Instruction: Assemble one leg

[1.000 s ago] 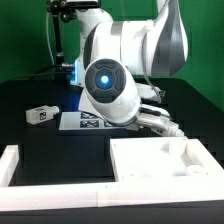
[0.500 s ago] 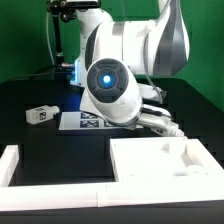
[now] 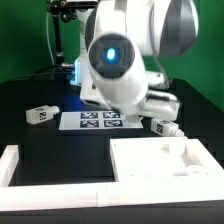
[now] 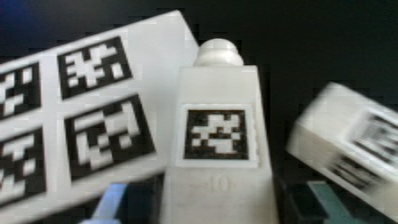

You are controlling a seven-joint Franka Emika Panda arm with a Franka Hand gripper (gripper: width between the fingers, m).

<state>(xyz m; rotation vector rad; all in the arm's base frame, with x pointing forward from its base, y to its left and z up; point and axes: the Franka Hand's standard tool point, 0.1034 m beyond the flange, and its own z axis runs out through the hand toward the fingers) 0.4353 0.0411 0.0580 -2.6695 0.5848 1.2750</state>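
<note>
- Exterior view: the arm (image 3: 125,60) bulks over the marker board (image 3: 100,121) and hides its own gripper. The tabletop (image 3: 160,160) lies in front. One spare leg (image 3: 40,114) lies well off on the exterior view's left. Another leg (image 3: 160,127) sits just off the board on the exterior view's right.
- Wrist view: the leg (image 4: 222,120) lies straight ahead of the gripper (image 4: 217,198), overlapping the marker board's edge.
- Its long axis runs directly away from the wrist, with the screw tip (image 4: 217,50) at the far end and the blocky end between the jaws.
- The fingers (image 4: 114,203) stand closed against each side of the leg: clamped, though the picture is blurred.
- My read: the jaws have closed across the blocky end, square to that axis.
</note>
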